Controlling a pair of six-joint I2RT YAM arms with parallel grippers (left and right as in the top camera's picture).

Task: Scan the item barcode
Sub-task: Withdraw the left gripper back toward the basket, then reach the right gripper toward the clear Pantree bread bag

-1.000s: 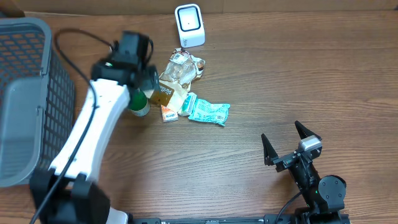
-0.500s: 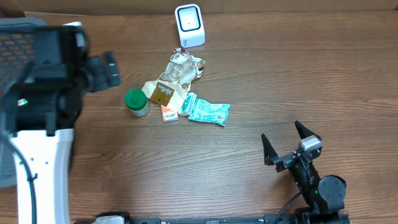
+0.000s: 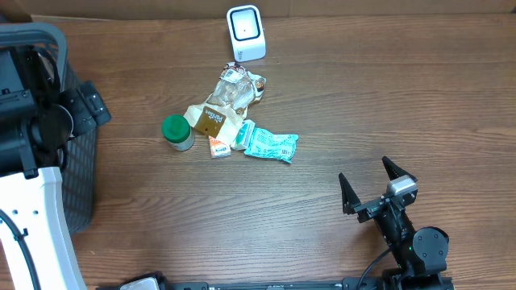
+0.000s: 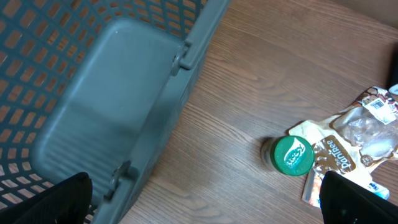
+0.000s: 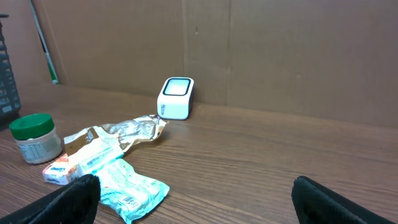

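The white barcode scanner (image 3: 246,32) (image 5: 175,98) stands at the far edge of the table. In front of it lies a cluster of items: a green-lidded jar (image 3: 177,132) (image 4: 292,155) (image 5: 36,138), a crinkled foil pouch (image 3: 230,95), a teal packet (image 3: 271,145) (image 5: 124,183) and a small orange-and-white packet (image 3: 218,147). My left gripper (image 4: 205,208) is open and empty, hanging over the table beside the basket's edge, left of the jar. My right gripper (image 3: 362,169) (image 5: 196,199) is open and empty near the front right, facing the items.
A grey mesh basket (image 3: 32,48) (image 4: 106,106) fills the left side of the table, partly under my left arm (image 3: 32,201). A cardboard wall (image 5: 280,50) stands behind the scanner.
My left arm has swung left, from over the green-lidded jar to above the basket's edge. The jar and the packets have stayed in place. The right arm has not moved.
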